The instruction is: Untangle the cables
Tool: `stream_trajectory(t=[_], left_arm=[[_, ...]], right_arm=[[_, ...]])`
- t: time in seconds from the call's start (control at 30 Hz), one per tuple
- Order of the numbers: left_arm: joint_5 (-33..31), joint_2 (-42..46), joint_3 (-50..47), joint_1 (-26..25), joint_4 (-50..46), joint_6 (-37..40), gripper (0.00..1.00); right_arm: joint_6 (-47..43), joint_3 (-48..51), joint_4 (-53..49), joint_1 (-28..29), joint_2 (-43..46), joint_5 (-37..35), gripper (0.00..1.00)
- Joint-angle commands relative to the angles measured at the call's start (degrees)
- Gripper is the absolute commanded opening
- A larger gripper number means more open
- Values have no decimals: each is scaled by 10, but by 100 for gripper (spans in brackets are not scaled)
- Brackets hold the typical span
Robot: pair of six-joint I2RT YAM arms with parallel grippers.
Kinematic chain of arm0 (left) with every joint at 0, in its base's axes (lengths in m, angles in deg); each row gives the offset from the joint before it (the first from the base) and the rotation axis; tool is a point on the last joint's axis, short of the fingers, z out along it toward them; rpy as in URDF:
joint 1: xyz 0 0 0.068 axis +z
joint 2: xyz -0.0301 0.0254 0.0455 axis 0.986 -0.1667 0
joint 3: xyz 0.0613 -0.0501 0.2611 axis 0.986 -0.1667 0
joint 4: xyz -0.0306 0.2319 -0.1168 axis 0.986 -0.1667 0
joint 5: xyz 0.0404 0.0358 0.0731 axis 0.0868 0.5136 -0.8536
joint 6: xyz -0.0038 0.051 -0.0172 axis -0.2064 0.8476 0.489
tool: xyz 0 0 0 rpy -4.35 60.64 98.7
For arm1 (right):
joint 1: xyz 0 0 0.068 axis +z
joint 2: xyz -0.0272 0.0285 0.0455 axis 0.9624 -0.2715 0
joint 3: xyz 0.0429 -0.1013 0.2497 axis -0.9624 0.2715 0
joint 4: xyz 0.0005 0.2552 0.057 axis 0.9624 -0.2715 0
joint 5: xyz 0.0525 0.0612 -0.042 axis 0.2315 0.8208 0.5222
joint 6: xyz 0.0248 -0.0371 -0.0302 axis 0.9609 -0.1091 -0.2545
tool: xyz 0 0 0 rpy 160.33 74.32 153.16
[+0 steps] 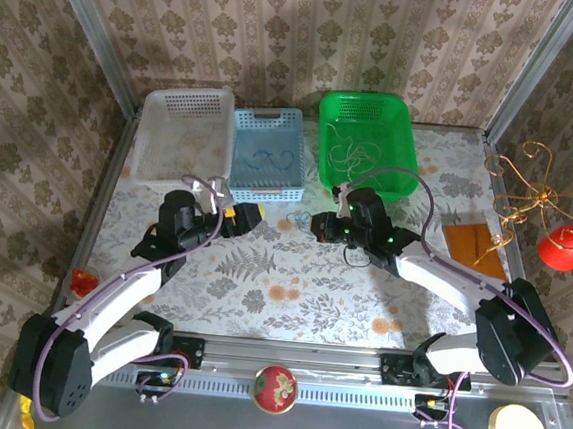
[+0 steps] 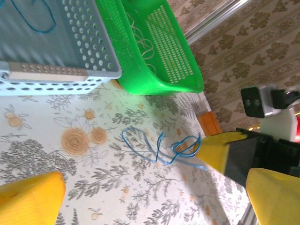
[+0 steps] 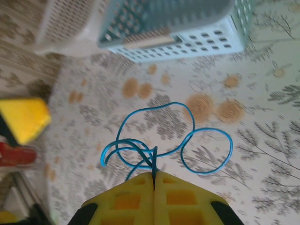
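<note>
With its right claw [image 3: 153, 174] pinching shut on the blue cable [image 3: 140, 149] over the floral surface [image 3: 262, 154] and left claw [image 2: 150, 200] gaping empty, the robot is probably bringing it toward the left claw to grip it there.

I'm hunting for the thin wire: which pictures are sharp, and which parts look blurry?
Right wrist view: the blue cable pinched in the right gripper is crisp, while the blue basket behind it is soft. Left wrist view: the near yellow fingers blur, and the green basket looks oversaturated. Top view: evenly lit and sharp.
</note>
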Motion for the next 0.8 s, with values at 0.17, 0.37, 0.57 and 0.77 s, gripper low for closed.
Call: stream_trajectory(t=[0.17, 0.37, 0.57, 0.77], left_arm=[[-8, -33, -19, -43, 147, -83, 97], [-20, -66, -18, -58, 195, -106, 94], [-46, -97, -24, -70, 250, -138, 86], [-59, -144, -24, -79, 315, -168, 77]], right_arm=[[79, 14, 71, -3, 33, 36, 0], [93, 21, 86, -3, 41, 41, 0], [123, 39, 129, -3, 39, 58, 0], [142, 53, 154, -3, 44, 65, 0]])
